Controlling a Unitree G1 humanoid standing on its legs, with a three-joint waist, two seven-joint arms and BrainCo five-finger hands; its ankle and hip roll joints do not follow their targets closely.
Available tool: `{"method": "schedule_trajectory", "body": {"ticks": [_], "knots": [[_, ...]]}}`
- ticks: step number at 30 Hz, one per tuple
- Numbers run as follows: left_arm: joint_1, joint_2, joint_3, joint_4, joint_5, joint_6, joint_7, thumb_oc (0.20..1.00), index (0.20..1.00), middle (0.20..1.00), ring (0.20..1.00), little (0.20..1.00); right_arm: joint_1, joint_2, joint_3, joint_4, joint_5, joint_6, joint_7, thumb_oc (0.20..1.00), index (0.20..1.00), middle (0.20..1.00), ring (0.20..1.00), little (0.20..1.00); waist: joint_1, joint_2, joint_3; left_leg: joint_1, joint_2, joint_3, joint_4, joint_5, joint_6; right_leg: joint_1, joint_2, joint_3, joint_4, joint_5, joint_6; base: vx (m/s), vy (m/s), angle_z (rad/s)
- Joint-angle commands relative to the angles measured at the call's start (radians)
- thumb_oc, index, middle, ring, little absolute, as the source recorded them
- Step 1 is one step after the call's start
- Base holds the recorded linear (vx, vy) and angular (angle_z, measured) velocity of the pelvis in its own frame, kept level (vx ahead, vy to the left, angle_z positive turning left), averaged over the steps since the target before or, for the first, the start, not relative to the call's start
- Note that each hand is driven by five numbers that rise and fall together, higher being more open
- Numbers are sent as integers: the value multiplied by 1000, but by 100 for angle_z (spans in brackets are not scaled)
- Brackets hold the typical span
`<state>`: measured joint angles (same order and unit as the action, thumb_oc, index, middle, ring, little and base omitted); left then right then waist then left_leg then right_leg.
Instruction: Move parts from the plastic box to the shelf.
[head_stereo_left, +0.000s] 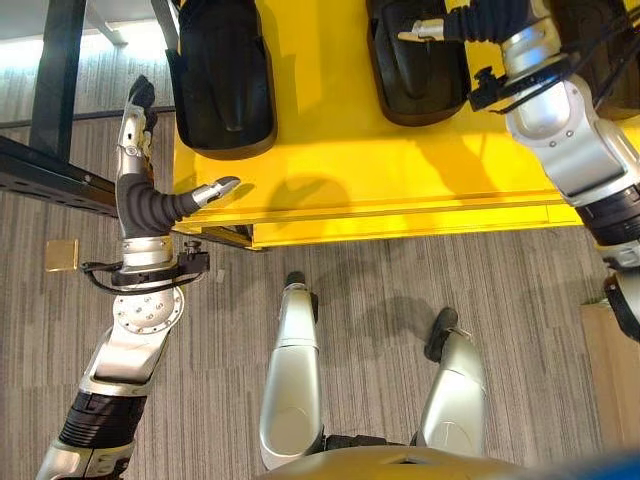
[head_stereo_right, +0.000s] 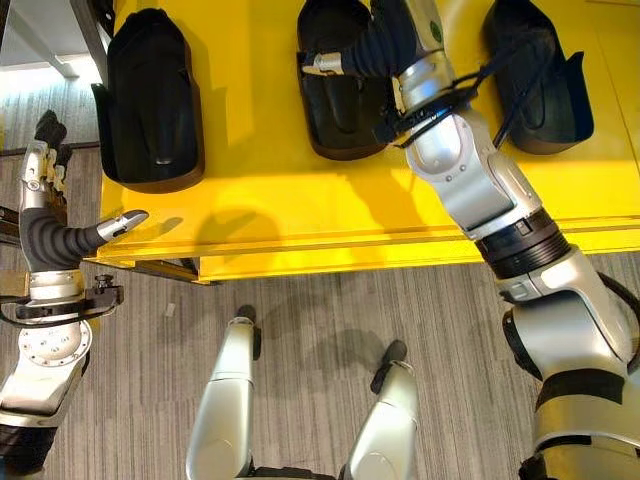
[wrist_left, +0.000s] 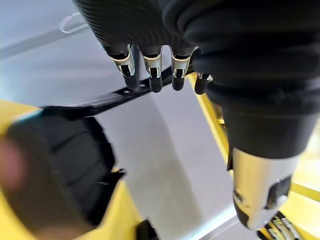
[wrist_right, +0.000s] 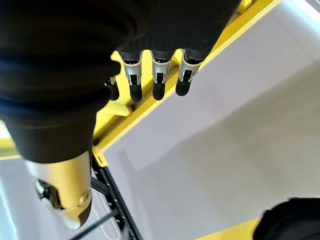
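Three black moulded parts lie on the yellow shelf (head_stereo_right: 330, 220): one part (head_stereo_right: 150, 100) at its left end, overhanging the left edge a little, a middle part (head_stereo_right: 335, 110) and a third part (head_stereo_right: 535, 85) towards the right end, all close to the far edge and well apart from each other. The right hand (head_stereo_right: 385, 45) hangs over the middle part, fingers straight and released, thumb (head_stereo_right: 322, 65) pointing left, holding nothing. The left hand (head_stereo_left: 135, 150) is just off the shelf's left front corner, fingers straight and relaxed, its thumb (head_stereo_left: 215, 190) reaching over the shelf's edge, empty, near the left part
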<state>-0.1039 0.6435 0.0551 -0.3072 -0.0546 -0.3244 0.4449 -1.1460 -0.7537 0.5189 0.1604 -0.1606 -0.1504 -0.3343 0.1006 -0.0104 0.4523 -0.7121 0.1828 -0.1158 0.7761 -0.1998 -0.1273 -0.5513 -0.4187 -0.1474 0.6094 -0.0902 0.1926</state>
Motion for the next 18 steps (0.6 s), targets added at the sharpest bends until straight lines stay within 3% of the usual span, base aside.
{"method": "schedule_trajectory", "body": {"ticks": [1,11,18], "knots": [[-35,18,-33,-127,25,-99,33,1000,1000,1000,1000,1000,-16,43,-89,-33,-24,-58,-44,1000,1000,1000,1000,1000,13,2,-23,18,-11,26,-43,41,32,-53,15,37,153,-83,-58,-1,-33,-8],[-222,-21,-145,-201,14,-127,54,1000,1000,1000,1000,1000,-5,104,-88,-37,-40,-64,-75,1000,1000,1000,1000,1000,-28,-2,-30,50,-4,38,-73,52,22,-50,21,55,152,-84,-60,-8,-20,-3],[-292,-54,-166,-181,12,-125,71,1000,1000,1000,1000,1000,-9,133,-82,34,-31,-54,-95,1000,1000,1000,1000,1000,-42,1,-32,59,0,45,-83,57,19,-60,23,68,161,-84,-63,-7,-11,-3]]}}
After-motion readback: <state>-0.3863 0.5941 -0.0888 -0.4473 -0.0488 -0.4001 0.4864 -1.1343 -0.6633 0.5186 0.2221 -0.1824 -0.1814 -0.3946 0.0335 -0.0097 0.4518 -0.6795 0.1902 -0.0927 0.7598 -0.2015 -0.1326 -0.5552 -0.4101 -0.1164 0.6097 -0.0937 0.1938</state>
